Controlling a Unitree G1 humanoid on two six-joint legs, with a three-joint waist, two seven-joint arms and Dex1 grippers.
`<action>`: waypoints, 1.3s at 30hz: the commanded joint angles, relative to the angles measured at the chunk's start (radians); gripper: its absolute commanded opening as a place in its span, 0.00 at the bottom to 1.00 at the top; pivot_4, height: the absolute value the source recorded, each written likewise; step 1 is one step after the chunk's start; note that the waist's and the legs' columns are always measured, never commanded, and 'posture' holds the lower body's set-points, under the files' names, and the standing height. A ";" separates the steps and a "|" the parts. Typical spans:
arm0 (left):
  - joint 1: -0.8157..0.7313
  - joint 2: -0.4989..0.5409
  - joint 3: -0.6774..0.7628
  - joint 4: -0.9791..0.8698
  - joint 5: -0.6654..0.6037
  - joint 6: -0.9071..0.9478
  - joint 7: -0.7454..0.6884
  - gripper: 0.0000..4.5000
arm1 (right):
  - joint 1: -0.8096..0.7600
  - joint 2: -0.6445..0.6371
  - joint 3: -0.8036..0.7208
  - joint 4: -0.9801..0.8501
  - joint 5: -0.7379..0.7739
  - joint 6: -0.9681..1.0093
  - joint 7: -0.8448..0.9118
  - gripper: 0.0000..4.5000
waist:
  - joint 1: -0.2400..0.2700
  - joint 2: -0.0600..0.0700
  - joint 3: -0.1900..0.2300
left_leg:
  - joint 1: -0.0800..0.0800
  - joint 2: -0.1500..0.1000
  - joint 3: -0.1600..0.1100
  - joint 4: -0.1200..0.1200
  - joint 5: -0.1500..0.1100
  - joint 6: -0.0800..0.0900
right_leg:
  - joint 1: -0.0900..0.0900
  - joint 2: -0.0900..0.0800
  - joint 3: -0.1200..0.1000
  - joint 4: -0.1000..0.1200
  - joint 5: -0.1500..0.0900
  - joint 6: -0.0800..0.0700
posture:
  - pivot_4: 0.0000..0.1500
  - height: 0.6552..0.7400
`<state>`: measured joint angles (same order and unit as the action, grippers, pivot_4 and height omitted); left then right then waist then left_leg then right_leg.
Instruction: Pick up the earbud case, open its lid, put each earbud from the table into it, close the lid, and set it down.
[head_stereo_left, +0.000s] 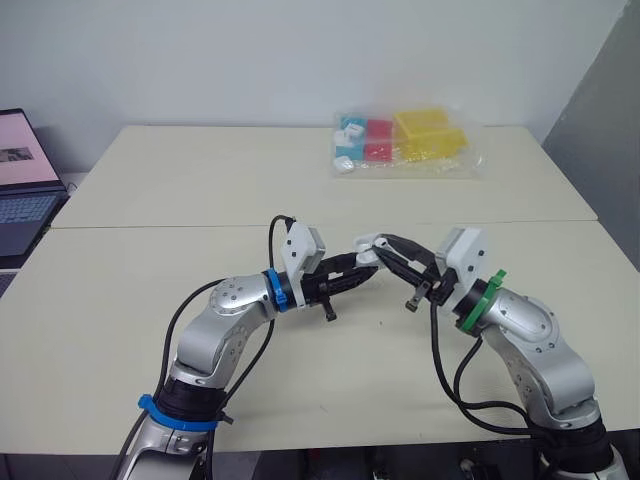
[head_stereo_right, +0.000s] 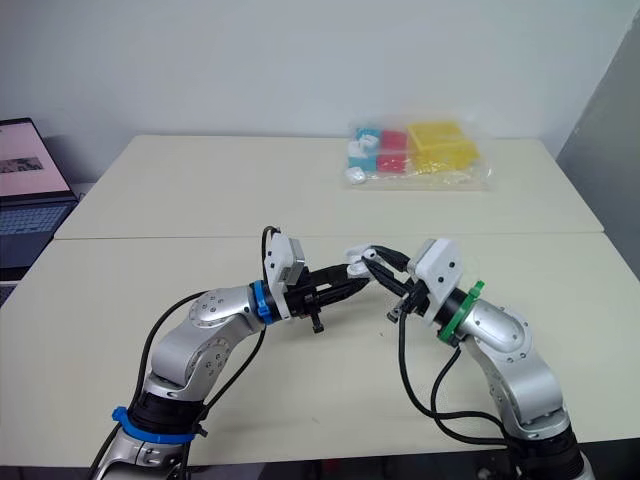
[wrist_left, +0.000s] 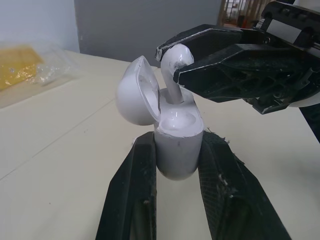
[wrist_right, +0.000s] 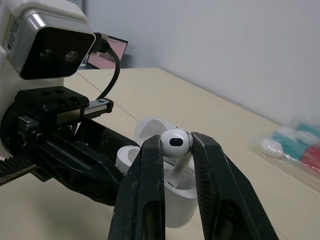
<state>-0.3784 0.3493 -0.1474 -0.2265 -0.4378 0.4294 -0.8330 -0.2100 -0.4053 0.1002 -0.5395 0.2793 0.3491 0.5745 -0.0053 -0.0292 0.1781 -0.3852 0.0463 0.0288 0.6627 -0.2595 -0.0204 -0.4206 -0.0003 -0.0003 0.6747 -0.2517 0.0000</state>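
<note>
Above the middle of the cream counter, both arms bend at the elbow and reach inward until their tips meet. The left claw is clenched around the body of the white earbud case, held upright with its lid swung open. The right claw pinches an earbud, whose stem dips into the case.

We can read nothing here: the laptop screen off to the left glows pink with marks too small to make out, and the white earbud case, the earbud and the bag of coloured blocks carry no legible print.
</note>
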 joint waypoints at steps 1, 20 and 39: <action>-0.017 -0.005 0.026 -0.052 -0.026 -0.014 0.007 0.17 | 0.011 -0.012 -0.003 0.001 -0.001 -0.013 0.009 0.09 | 0.000 0.000 0.000 | 0.000 0.000 0.000 0.000 0.000 0.000 | 0.000 0.000 0.000 0.000 0.000 0.000 | 1.00 0.95; -0.021 0.002 0.027 -0.053 -0.028 -0.011 0.015 0.17 | 0.012 -0.026 -0.014 -0.016 0.005 -0.011 0.008 1.00 | 0.000 0.000 0.000 | 0.000 0.000 0.000 0.000 0.000 0.000 | 0.000 0.000 0.000 -0.001 0.000 0.000 | 1.00 0.95; 0.018 0.031 0.020 -0.025 0.036 -0.101 0.006 0.17 | 0.024 -0.419 -0.333 -0.056 0.205 0.445 0.037 1.00 | 0.002 -0.001 0.001 | -0.002 0.000 0.000 -0.001 0.000 0.000 | 0.000 0.000 -0.001 -0.003 0.000 0.000 | 1.00 0.95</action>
<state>-0.3604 0.3712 -0.1340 -0.2322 -0.4103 0.3620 -0.8195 -0.1778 -0.7569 -0.2244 -0.5987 0.5022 0.7097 0.6222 -0.0035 -0.0300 0.1787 -0.3871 0.0462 0.0291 0.6616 -0.2596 -0.0205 -0.4208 -0.0007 -0.0013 0.6720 -0.2517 0.0001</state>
